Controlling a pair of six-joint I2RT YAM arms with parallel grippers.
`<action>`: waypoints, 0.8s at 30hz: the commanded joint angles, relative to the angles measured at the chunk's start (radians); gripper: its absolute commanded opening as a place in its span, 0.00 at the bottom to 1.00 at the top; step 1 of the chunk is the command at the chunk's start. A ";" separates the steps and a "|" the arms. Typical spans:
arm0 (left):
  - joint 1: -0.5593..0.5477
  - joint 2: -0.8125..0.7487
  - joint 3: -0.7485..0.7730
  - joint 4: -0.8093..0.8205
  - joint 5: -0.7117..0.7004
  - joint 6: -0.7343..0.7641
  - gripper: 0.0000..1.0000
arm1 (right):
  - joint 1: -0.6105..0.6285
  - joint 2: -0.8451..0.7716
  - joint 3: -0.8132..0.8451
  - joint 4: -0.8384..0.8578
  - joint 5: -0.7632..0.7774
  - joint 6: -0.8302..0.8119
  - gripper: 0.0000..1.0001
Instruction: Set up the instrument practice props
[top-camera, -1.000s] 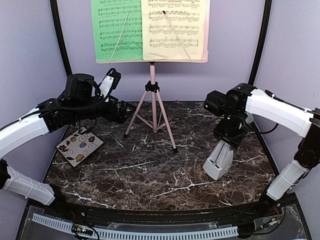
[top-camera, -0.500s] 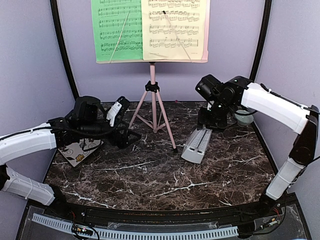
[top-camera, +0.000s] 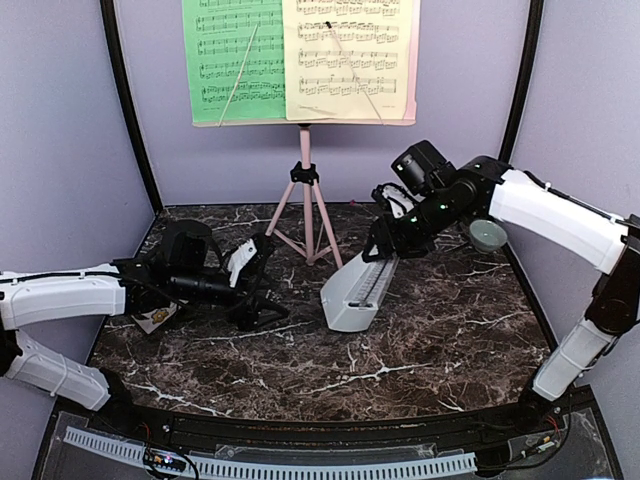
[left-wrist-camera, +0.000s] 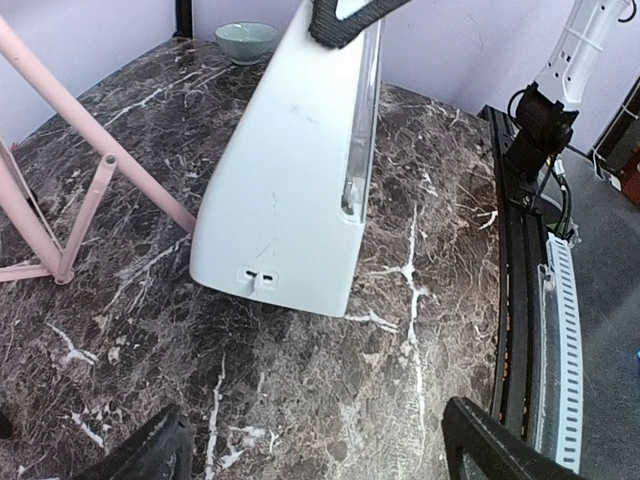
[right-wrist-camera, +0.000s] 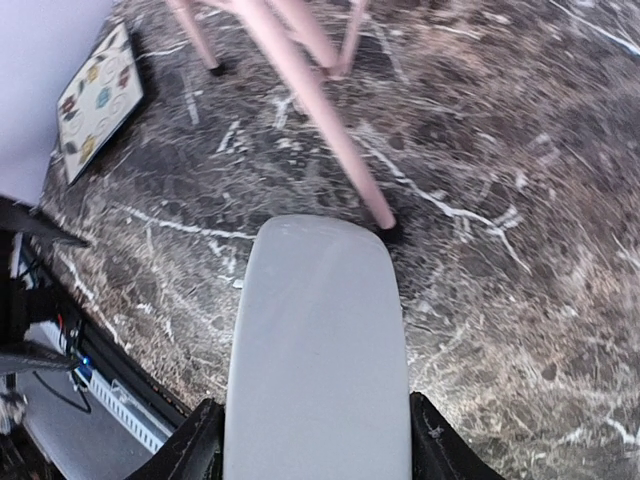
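The pink tripod music stand (top-camera: 306, 215) stands at the back middle with the green music sheet (top-camera: 232, 60) and the pale yellow music sheet (top-camera: 345, 58) on its desk. My right gripper (top-camera: 385, 245) is shut on the narrow top of the light-grey pyramid metronome (top-camera: 358, 290) and holds it tilted over the table's middle; it fills the right wrist view (right-wrist-camera: 318, 350) and shows in the left wrist view (left-wrist-camera: 295, 170). My left gripper (top-camera: 255, 290) is open and empty, low over the table, left of the metronome (left-wrist-camera: 310, 455).
A floral square tile (top-camera: 158, 318) lies at the left under my left arm, also in the right wrist view (right-wrist-camera: 98, 100). A small pale green bowl (top-camera: 487, 235) sits at the back right, also in the left wrist view (left-wrist-camera: 246, 41). Stand legs (right-wrist-camera: 320, 120) spread near the metronome.
My right gripper has carried the metronome from the right side leftward to the table's middle. My left arm has swung down and rightward toward the middle, over the tile.
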 joint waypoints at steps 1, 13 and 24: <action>-0.024 0.035 -0.006 0.025 0.040 0.076 0.88 | 0.011 -0.075 -0.012 0.165 -0.137 -0.114 0.35; -0.054 0.078 0.000 0.040 0.010 0.117 0.99 | 0.049 -0.090 -0.014 0.227 -0.257 -0.256 0.26; -0.058 0.112 -0.030 0.153 -0.095 0.060 0.99 | 0.067 -0.070 0.024 0.230 -0.298 -0.302 0.20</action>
